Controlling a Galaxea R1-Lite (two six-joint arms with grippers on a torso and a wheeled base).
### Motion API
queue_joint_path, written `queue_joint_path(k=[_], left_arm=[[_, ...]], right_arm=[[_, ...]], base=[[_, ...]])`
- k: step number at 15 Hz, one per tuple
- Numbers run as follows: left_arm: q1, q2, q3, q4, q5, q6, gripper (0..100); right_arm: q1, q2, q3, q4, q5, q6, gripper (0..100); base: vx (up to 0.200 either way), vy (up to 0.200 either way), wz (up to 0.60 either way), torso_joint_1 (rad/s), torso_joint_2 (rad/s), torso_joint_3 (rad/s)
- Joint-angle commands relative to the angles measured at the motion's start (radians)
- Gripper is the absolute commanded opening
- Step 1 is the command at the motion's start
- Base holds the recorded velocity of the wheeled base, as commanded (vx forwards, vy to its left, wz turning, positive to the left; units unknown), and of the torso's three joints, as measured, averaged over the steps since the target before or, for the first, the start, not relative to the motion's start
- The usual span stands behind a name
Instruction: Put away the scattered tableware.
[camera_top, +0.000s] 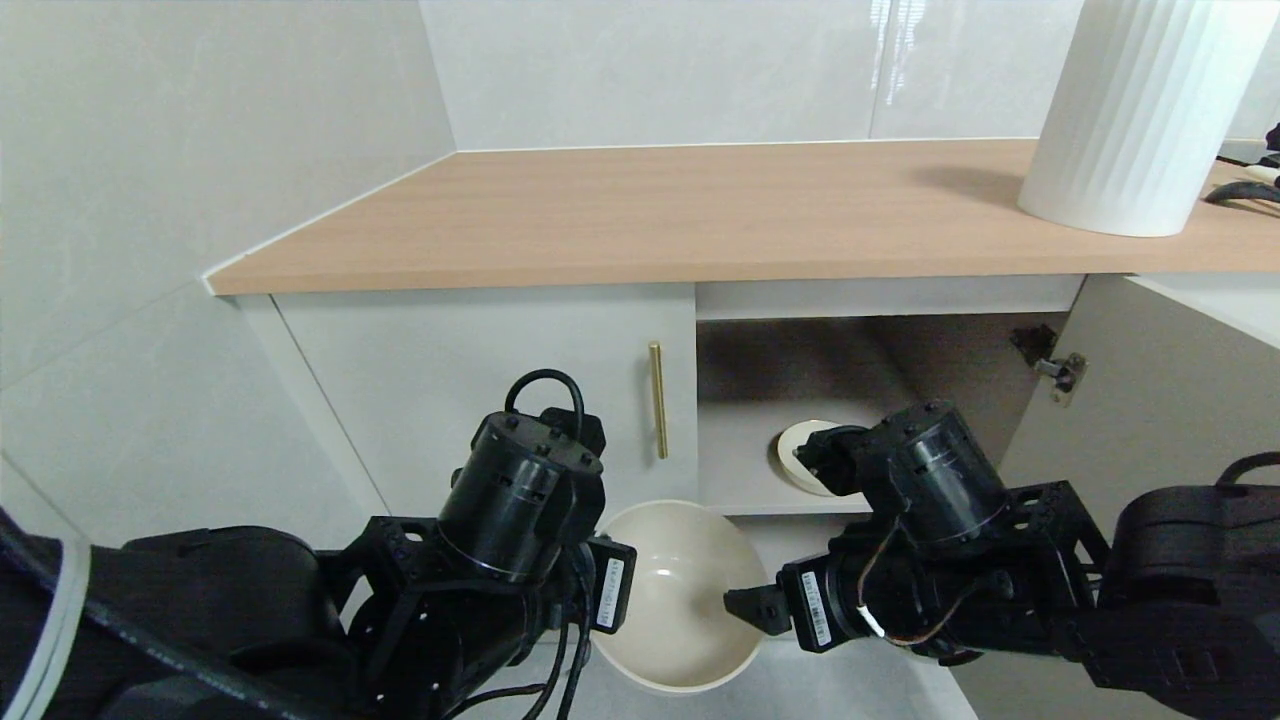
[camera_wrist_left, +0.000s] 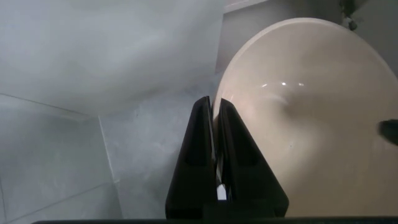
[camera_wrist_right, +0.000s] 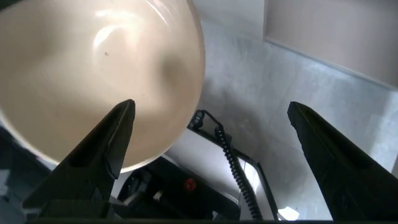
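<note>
A cream bowl hangs low in front of the cabinet, below its open compartment. My left gripper is shut on the bowl's left rim; in the left wrist view its fingers pinch the edge of the bowl. My right gripper stands open at the bowl's right rim. In the right wrist view one finger lies over the bowl and the other is well clear of it. Another cream dish rests on the shelf inside the open cabinet.
The left cabinet door is shut, with a brass handle. The right door is swung open beside my right arm. On the wooden countertop above stands a white ribbed vase, with black cables at the far right.
</note>
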Motion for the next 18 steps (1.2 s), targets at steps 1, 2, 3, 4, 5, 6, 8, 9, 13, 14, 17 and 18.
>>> queue_joint_path(k=[1,2,3,4,5,6,8,9,13,14,17,18], left_arm=[[-0.005,-0.009,0.002,-0.011,0.01,0.0,0],[-0.005,-0.007,0.002,-0.013,0.01,0.0,0],[-0.007,-0.004,0.003,-0.013,0.01,0.0,0],[-0.007,-0.002,0.003,-0.013,0.01,0.0,0],[-0.007,-0.001,0.003,-0.011,0.01,0.0,0],[-0.007,0.002,0.003,-0.011,0.01,0.0,0],[-0.007,0.005,0.003,-0.011,0.01,0.0,0],[-0.007,0.005,0.005,-0.011,0.01,0.0,0],[-0.007,0.005,0.005,-0.011,0.01,0.0,0],[-0.007,0.005,0.005,-0.011,0.01,-0.002,0],[-0.007,0.005,0.008,-0.011,0.01,0.001,0],[-0.007,0.005,0.014,-0.011,0.012,0.004,0]], right_arm=[[-0.001,0.025,0.0,-0.009,0.0,0.008,100],[-0.001,0.027,0.0,-0.01,0.002,0.013,100],[-0.001,0.03,0.0,-0.012,0.002,0.014,0],[-0.001,0.031,0.0,-0.026,0.002,0.024,0],[0.0,0.03,0.003,-0.038,0.0,0.027,0],[0.0,0.03,0.005,-0.039,0.0,0.027,0],[0.0,0.028,0.008,-0.039,0.0,0.027,0],[0.0,0.028,0.008,-0.039,-0.001,0.025,0],[0.0,0.03,0.008,-0.039,-0.001,0.025,0],[0.0,0.03,0.008,-0.039,-0.001,0.025,0],[0.0,0.03,0.008,-0.039,-0.001,0.025,0],[0.0,0.03,0.009,-0.039,-0.001,0.025,0]], base=[[0.0,0.0,0.0,0.0,0.0,0.0],[0.0,0.0,0.0,0.0,0.0,0.0],[0.0,0.0,0.0,0.0,0.0,0.0],[0.0,0.0,0.0,0.0,0.0,0.0],[0.0,0.0,0.0,0.0,0.0,0.0],[0.0,0.0,0.0,0.0,0.0,0.0],[0.0,0.0,0.0,0.0,0.0,0.0],[0.0,0.0,0.0,0.0,0.0,0.0],[0.0,0.0,0.0,0.0,0.0,0.0],[0.0,0.0,0.0,0.0,0.0,0.0],[0.0,0.0,0.0,0.0,0.0,0.0],[0.0,0.0,0.0,0.0,0.0,0.0]])
